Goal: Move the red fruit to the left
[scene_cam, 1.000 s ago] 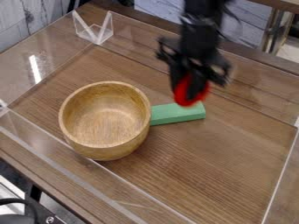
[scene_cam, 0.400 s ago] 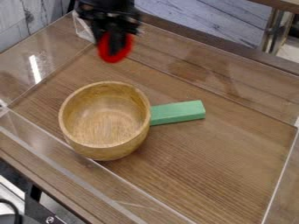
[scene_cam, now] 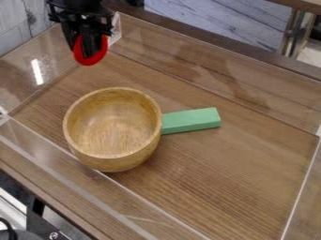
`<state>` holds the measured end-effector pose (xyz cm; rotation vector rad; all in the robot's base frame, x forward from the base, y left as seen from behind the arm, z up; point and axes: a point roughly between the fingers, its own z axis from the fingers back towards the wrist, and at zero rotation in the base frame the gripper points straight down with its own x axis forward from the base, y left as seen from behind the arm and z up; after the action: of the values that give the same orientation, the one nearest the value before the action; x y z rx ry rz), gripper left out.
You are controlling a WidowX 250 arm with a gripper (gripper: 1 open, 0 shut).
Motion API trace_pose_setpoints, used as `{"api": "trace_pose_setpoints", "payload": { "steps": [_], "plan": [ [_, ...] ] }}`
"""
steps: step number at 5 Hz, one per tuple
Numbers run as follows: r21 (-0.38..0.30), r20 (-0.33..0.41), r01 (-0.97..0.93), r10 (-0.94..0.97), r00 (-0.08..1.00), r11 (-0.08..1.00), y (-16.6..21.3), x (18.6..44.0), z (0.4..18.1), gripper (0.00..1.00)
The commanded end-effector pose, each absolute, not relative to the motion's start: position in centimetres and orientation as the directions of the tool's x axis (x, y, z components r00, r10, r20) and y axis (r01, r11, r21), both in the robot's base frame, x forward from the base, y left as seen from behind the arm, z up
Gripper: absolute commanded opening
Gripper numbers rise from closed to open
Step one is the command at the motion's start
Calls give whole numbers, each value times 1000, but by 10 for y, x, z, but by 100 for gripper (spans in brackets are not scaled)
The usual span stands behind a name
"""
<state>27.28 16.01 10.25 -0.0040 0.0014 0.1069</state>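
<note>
The red fruit is small, bright red and rounded. It hangs in the air at the upper left of the camera view, above the far-left part of the wooden table. My black gripper comes down from the top edge and is shut on the red fruit, its fingers on either side of it. The fruit sits well behind and to the left of the wooden bowl.
A flat green block lies touching the bowl's right side. Clear plastic walls fence the table on all sides. A small clear stand is at the back left, close behind the gripper.
The gripper has carried the red fruit from above the green block, right of the bowl, leftward and back to the far-left corner area. Bowl and block have not moved.
</note>
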Motion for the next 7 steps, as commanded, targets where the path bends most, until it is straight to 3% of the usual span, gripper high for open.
{"api": "trace_pose_setpoints", "payload": {
  "steps": [1, 3, 6, 7],
  "plan": [
    [29, 47, -118, 117, 992, 993, 182, 283, 109, 0],
    [18, 33, -128, 127, 991, 992, 202, 292, 87, 0],
    [1, 20, -135, 135, 991, 991, 216, 302, 67, 0],
    [-3, 14, -138, 138, 990, 990, 218, 305, 63, 100]
  ]
}}
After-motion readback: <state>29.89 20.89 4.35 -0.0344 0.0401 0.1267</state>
